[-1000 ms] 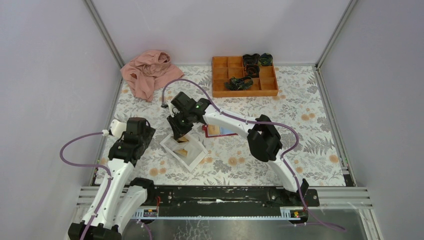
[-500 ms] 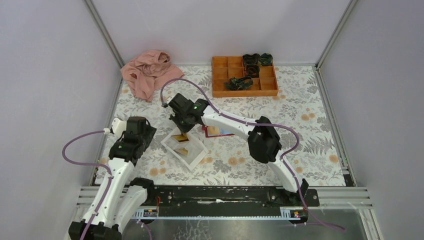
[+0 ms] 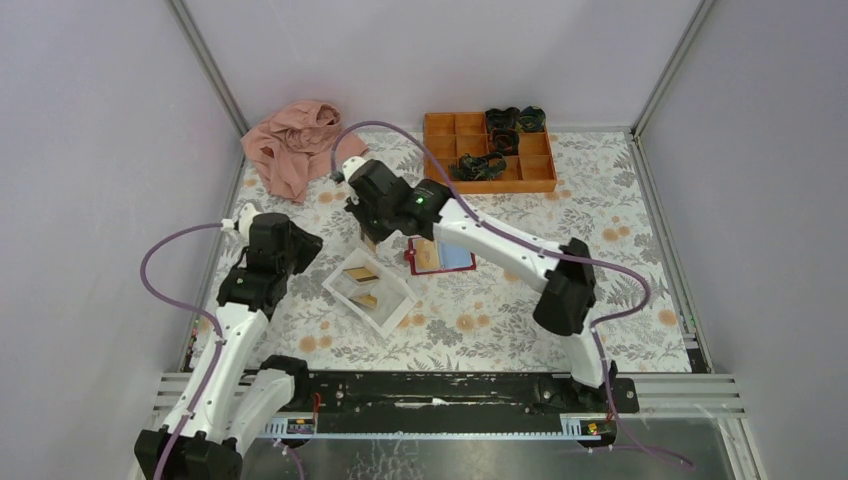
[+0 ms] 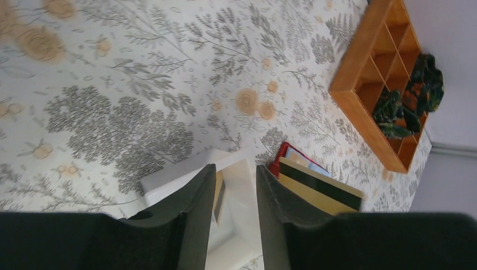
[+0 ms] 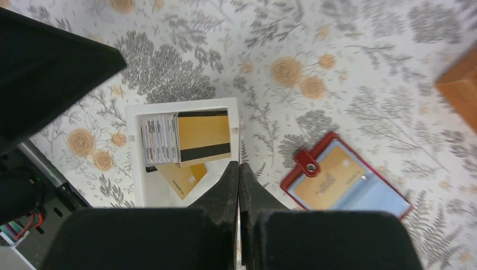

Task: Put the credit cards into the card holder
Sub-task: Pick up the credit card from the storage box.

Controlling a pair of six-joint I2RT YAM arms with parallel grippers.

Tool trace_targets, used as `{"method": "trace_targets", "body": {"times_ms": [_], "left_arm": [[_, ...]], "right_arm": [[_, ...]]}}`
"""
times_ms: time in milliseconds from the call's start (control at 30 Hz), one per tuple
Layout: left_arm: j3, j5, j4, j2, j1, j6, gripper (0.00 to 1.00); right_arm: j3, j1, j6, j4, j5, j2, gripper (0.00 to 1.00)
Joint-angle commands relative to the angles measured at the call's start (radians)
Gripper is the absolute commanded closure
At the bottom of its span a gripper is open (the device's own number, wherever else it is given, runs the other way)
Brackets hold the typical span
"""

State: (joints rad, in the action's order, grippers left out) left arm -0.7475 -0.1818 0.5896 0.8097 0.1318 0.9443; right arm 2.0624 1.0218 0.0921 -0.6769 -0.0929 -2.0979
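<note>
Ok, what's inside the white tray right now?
Two golden-tan credit cards lie in the white tray. Anything under them is covered, and from the right wrist the right gripper hides part of the tray floor.

Reaches with the right arm over the table's middle, right gripper (image 3: pixel 372 236) pinched on a credit card (image 4: pixel 318 194). Holds the left gripper (image 4: pixel 235 171) near the left edge, jaws partly apart, nothing between.

- The credit cards (image 5: pixel 205 135) looked like smooth, glossy plastic.
- The card holder (image 5: pixel 343 183) looked leathery, its snap (image 5: pixel 310 167) shiny metal.
- The tray (image 5: pixel 185 105) was matt white plastic.
</note>
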Motion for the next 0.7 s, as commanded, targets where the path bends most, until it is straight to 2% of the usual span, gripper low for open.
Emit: {"method": "trace_targets", "body": {"times_ms": [0,200,300,467,667], "left_arm": [[-0.044,0.096,-0.132,0.042,0.056,-0.084,0.63],[-0.13,0.003,-0.173,0.191,0.29,-0.124,0.72],[-0.192,-0.016,-0.196,0.314,0.391,-0.134,0.76],[-0.26,-0.044,-0.225,0.487,0.472,-0.123,0.83],[-0.273,-0.047,-0.222,0.641,0.48,-0.096,0.94]], "right_arm": [[-0.024,-0.02,0.015,0.008,-0.102,0.127,1.0],[-0.166,-0.107,0.042,0.052,-0.16,0.245,1.0],[-0.229,-0.158,0.044,0.061,-0.172,0.285,1.0],[-0.361,-0.225,0.062,0.112,-0.175,0.368,1.0],[-0.457,-0.275,0.072,0.14,-0.169,0.423,1.0]]}}
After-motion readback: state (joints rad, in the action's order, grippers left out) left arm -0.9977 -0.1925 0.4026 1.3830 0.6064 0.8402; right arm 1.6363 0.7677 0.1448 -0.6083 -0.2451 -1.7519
